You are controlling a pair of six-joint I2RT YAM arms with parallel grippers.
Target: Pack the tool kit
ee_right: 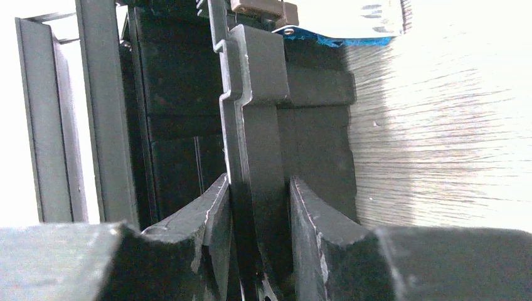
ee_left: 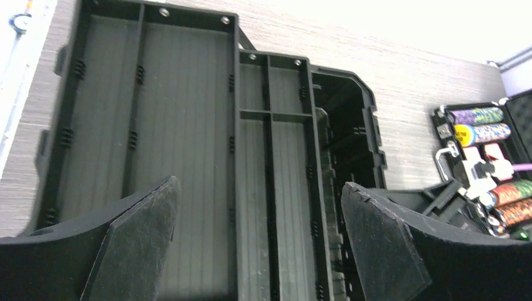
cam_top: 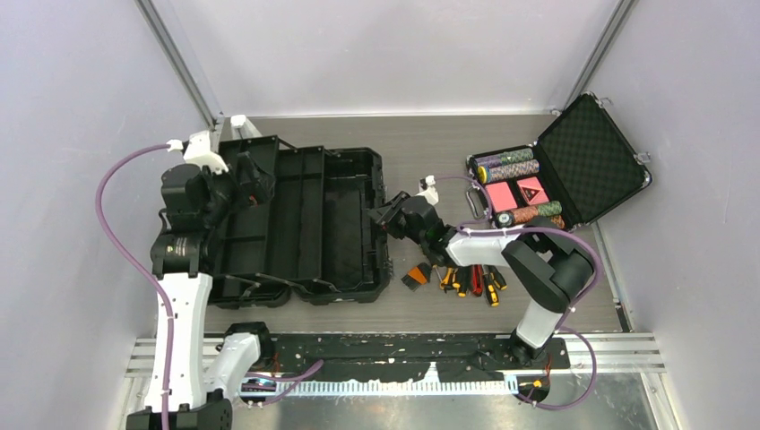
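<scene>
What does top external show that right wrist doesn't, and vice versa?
Top external only: screwdrivers lying loose on the table, the open chip case, the left end effector above the toolbox. Right wrist only: close-up of the right end effector shut on a black toolbox wall, a pad on each side. Both: the open toolbox, the table, the right end effector at the toolbox's right edge.

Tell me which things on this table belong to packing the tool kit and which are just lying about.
For the job: black toolbox, lying open; hand tools, heaped beside it.
Lying about: poker chip case, open at the far right.
</scene>
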